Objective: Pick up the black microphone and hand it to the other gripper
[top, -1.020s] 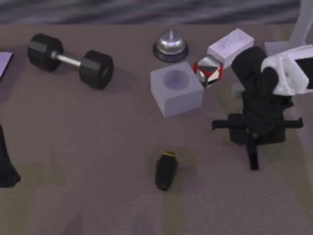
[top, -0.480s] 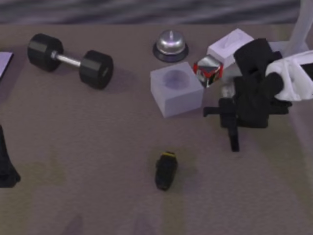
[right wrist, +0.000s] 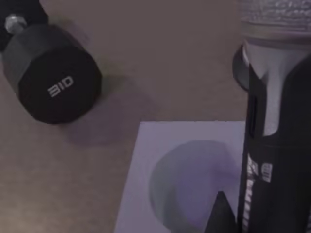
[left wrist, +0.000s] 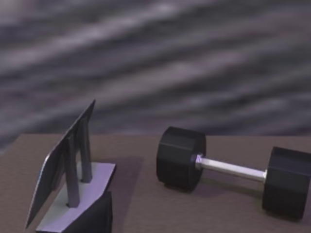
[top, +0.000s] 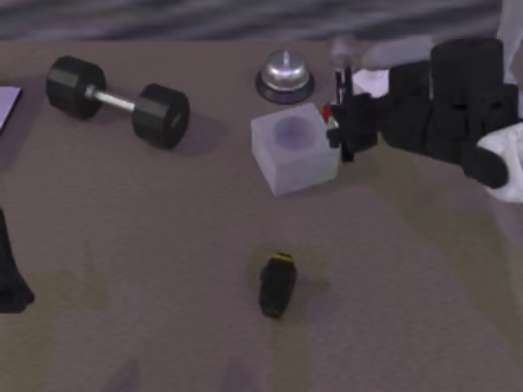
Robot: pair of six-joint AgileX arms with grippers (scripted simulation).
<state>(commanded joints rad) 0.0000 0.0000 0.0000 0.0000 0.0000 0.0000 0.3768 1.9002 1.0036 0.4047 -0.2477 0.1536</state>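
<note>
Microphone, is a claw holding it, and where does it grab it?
Yes. The right claw grips the black microphone low on its black handle, with the silver mesh head pointing up. The left claw is parked at the table's left edge.

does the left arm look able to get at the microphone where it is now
Probably not yet. The black microphone is held by the right gripper near the bell, right of centre, while the left gripper sits parked at the table's left edge. Open table lies between them.
</note>
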